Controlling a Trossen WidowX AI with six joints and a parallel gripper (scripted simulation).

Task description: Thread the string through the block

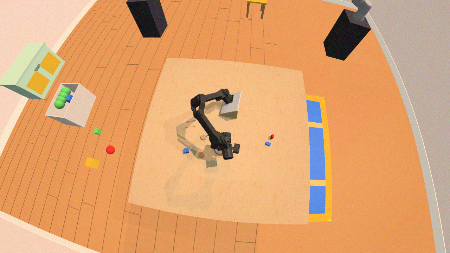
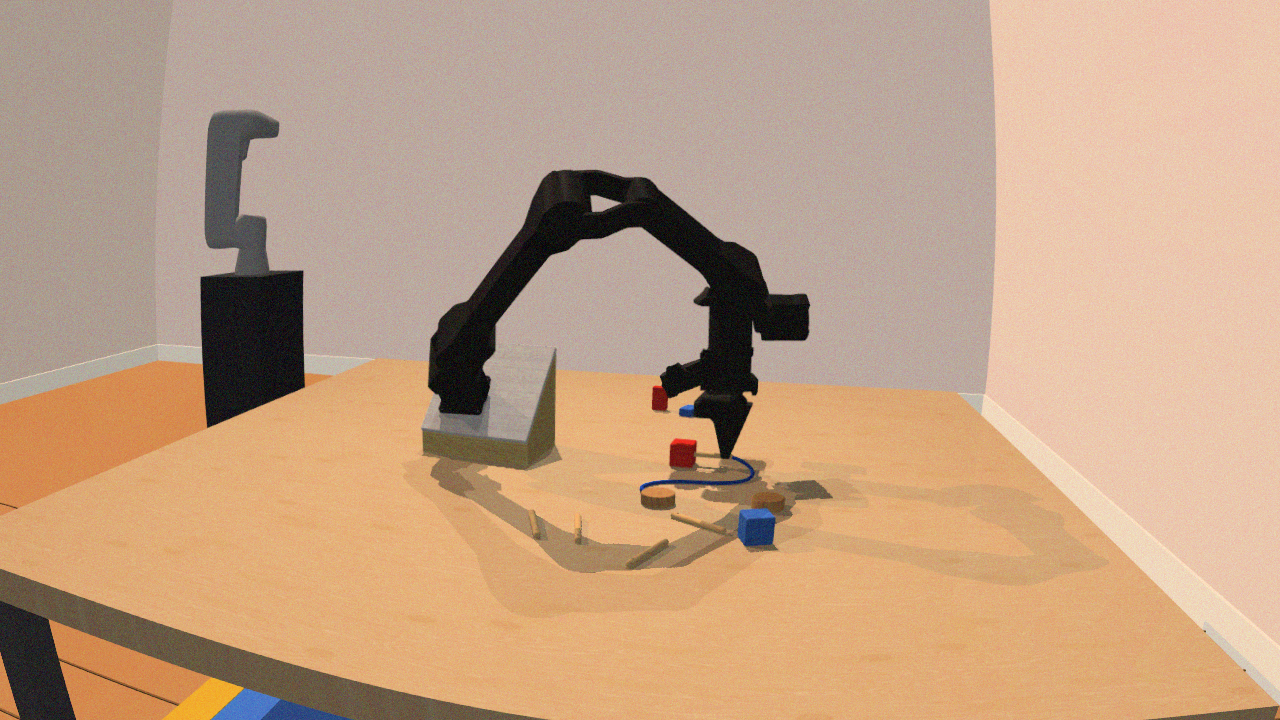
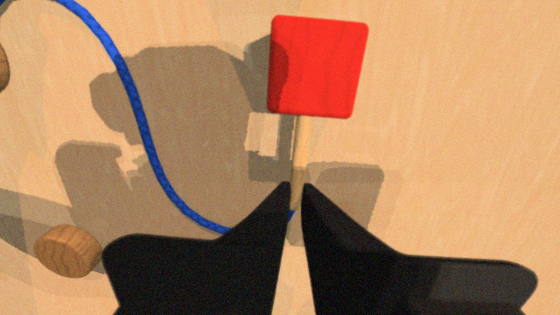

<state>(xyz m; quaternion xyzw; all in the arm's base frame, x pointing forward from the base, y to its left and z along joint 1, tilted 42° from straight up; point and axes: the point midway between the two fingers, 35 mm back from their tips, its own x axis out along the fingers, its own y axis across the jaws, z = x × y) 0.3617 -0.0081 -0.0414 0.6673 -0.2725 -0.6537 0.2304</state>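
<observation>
Wrist view: the gripper [image 2: 725,454] [image 3: 295,190] is closed on the thin wooden stick [image 2: 711,455] [image 3: 301,149] near its string end, with the rest of the stick reaching toward the red block [image 2: 682,453] [image 3: 317,67]. The far end of the stick disappears at the block's near edge; whether it lies inside the hole, against the face or beneath the edge cannot be told, for the hole (presumably the key detail) is not visible from any side shown. The blue string [image 1: 218,152] [image 2: 707,482] [image 3: 144,127] curves away to the left, partly covered by the left finger, and is cut off at the upper frame edge.

Exterior view: the string runs to the round wooden button [image 1: 203,137] [image 2: 657,497], left of a second wooden disc [image 1: 201,154] [image 2: 768,501] [image 3: 67,251]. Four loose sticks [image 1: 180,136] [image 2: 647,553] lie on the near side, and a blue cube [image 1: 186,150] [image 2: 756,527] sits to their right. At the far side are a small red piece [image 1: 272,136] [image 2: 659,398] and a flat blue piece [image 1: 267,143] [image 2: 686,411].

Top view: the black arm [image 1: 204,122] [image 2: 680,223] hides the gripper's fingertips, the held stick and the red block, leaving only short stretches of string in sight; shadows make the loose sticks faint.
</observation>
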